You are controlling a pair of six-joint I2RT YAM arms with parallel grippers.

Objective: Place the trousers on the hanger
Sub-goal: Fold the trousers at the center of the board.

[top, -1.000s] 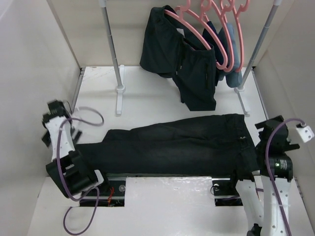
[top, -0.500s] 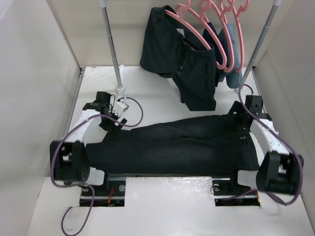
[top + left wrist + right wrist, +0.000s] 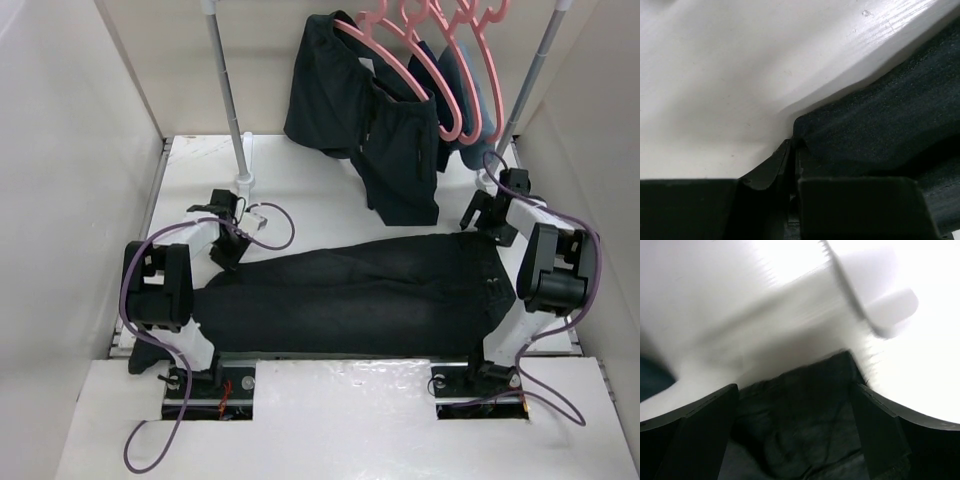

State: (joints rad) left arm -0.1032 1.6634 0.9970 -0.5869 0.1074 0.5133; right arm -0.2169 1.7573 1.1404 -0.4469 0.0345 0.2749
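Observation:
The long black trousers (image 3: 360, 295) lie flat across the table, legs to the left and waist to the right. My left gripper (image 3: 232, 250) is down at their far left hem corner. In the left wrist view its jaws are shut (image 3: 792, 146) with the corner of the trousers (image 3: 875, 125) pinched at the tips. My right gripper (image 3: 490, 222) hovers over the far waist corner. It is open (image 3: 795, 405), its fingers (image 3: 705, 432) wide either side of the dark cloth (image 3: 800, 415). Pink hangers (image 3: 488, 70) hang on the rail at the back.
A shorter black garment (image 3: 375, 140) hangs from the frontmost pink hanger (image 3: 395, 55), with blue garments (image 3: 470, 95) behind it. The rack's left post (image 3: 228, 90) and foot (image 3: 243, 190) stand near my left gripper; its right post (image 3: 530, 70) stands by my right. White walls enclose both sides.
Both arms swung in from the table's sides to the trousers' far corners. My left gripper went from open to shut on the hem corner. The right gripper stayed open.

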